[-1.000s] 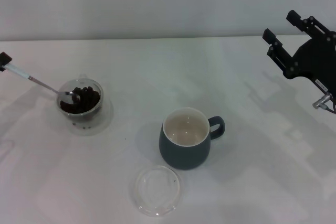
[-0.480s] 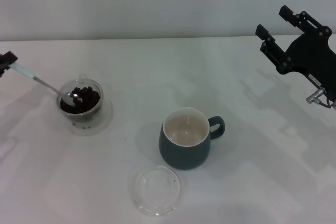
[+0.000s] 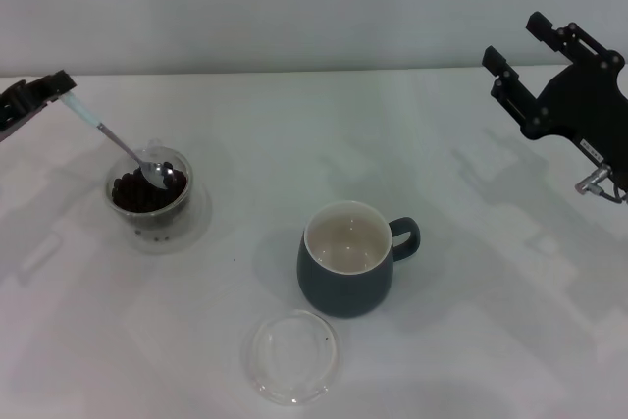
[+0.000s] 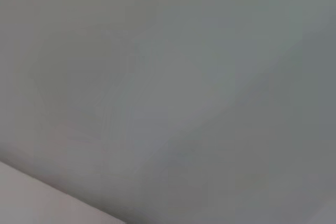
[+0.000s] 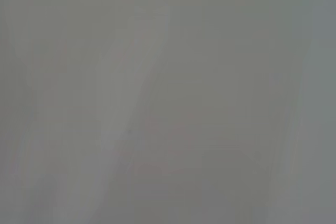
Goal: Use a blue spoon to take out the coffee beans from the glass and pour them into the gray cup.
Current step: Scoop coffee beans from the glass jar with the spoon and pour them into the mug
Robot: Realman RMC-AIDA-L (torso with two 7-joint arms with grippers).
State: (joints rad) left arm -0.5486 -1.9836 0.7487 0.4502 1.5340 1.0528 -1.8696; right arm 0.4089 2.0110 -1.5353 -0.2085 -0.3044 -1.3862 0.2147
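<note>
In the head view the glass (image 3: 150,193) stands at the left of the table with dark coffee beans (image 3: 135,192) heaped inside. The blue spoon (image 3: 110,134) slants down into it, its silver bowl resting on the beans near the glass's far rim. My left gripper (image 3: 59,87) is at the far left edge, above and behind the glass, shut on the end of the spoon's handle. The gray cup (image 3: 345,262) stands in the middle, its cream inside bare and its handle to the right. My right gripper (image 3: 527,50) hangs open at the far right, holding nothing.
A flat clear round dish (image 3: 293,356) lies near the front edge, just in front of the gray cup. The white table (image 3: 471,321) meets a grey wall behind. Both wrist views show only blank grey surface.
My left gripper has moved up and to the right, tipping the spoon steeper and sliding its bowl across the beans. The right gripper shifted slightly sideways, then stayed put.
</note>
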